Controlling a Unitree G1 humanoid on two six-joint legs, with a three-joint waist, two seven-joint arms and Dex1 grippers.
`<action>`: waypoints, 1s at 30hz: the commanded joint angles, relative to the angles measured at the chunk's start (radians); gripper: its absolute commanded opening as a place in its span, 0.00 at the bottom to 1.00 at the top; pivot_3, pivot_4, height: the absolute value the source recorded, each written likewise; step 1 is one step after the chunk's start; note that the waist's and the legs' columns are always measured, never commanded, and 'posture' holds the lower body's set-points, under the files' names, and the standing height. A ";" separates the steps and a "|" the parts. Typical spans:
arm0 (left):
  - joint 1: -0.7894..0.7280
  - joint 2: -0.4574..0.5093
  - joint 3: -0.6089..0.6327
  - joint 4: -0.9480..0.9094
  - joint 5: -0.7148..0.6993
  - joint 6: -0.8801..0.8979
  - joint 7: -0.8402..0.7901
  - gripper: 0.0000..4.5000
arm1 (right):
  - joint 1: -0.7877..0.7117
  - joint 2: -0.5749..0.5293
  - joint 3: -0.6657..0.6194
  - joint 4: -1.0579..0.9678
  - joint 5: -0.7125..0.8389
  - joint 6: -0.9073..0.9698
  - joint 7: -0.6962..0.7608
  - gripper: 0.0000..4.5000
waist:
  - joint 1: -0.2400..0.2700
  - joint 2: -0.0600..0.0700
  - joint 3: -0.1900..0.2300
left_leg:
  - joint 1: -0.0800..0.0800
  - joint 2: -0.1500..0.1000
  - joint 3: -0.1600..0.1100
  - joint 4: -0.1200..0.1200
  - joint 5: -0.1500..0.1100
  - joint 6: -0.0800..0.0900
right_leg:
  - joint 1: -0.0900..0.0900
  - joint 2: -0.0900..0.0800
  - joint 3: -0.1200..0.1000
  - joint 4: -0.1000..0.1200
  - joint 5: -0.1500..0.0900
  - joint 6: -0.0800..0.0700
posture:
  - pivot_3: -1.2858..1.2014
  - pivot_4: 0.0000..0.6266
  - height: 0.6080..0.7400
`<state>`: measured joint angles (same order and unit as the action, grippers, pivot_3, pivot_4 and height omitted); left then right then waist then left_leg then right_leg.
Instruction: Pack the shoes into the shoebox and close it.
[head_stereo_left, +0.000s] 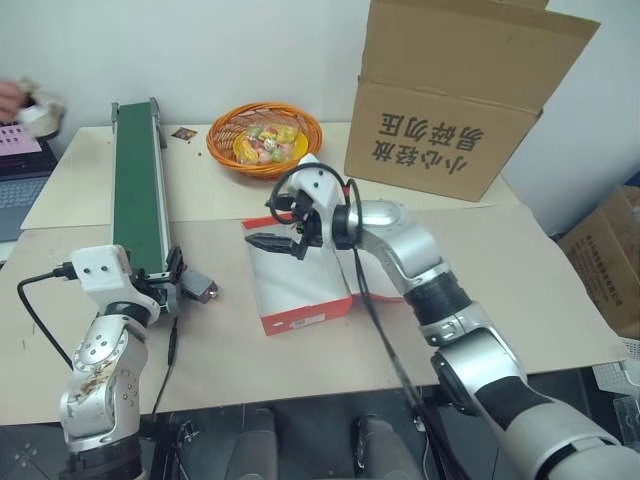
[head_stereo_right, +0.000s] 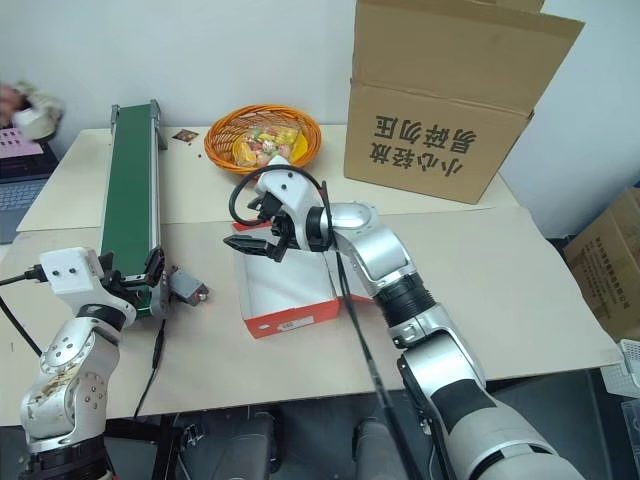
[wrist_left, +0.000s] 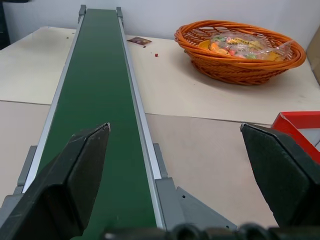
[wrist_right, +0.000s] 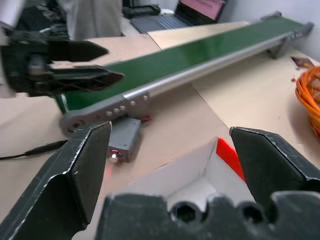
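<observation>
- Left gripper (wrist_left: 175, 180), fingers spread and empty, at the belt's (head_stereo_left: 135, 190) near end.
- Shoebox (head_stereo_left: 300, 290) right of the belt, open, white inside; right gripper (head_stereo_left: 272, 241) hovers over it, fingers spread, empty.
- Basket (head_stereo_left: 225, 140) beyond holds wrapped sweets (head_stereo_left: 268, 143).
- Carton (head_stereo_left: 450, 100) farthest from the belt.

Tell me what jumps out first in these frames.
The right hand, open and empty, hovers over the open red shoebox at the table's middle. Behind it stand a big brown carton and an orange basket of wrapped snacks; a green conveyor runs along the left, with the open left hand at its near end.
</observation>
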<state>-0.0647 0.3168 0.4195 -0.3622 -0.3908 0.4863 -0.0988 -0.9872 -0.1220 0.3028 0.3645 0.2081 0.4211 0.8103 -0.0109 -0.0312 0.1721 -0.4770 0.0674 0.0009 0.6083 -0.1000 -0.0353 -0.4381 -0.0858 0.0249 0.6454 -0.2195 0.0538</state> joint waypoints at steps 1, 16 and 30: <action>0.007 0.010 0.022 -0.054 -0.006 -0.007 0.005 1.00 | 0.000 0.005 -0.009 -0.041 -0.012 -0.027 0.011 1.00 | -0.001 0.000 0.000 | 0.000 0.000 0.000 0.000 0.000 0.000 | 0.000 0.000 0.000 0.000 0.000 0.000 | 0.52 0.24 0.76; -0.021 0.006 0.017 -0.035 0.011 0.014 0.045 1.00 | 0.009 0.023 -0.033 -0.041 -0.008 0.012 0.025 1.00 | -0.003 0.000 0.000 | 0.001 0.001 0.000 0.000 -0.002 -0.004 | 0.000 0.000 -0.001 0.001 0.000 0.000 | 0.52 0.24 0.76; -0.201 0.038 0.052 -0.114 -0.013 0.393 0.217 1.00 | 0.026 0.027 -0.048 -0.067 -0.009 0.052 0.005 1.00 | -0.003 0.000 0.000 | 0.001 0.000 0.000 0.000 -0.002 -0.003 | 0.001 0.000 -0.001 0.001 0.000 0.000 | 0.52 0.24 0.76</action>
<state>-0.2619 0.3466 0.4525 -0.4381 -0.3985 0.8677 0.1174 -0.9564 -0.0987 0.2859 0.3471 0.1818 0.4701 0.8230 -0.0139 -0.0317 0.1718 -0.4757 0.0679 0.0005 0.6082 -0.1017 -0.0382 -0.4377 -0.0857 0.0237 0.6462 -0.2197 0.0538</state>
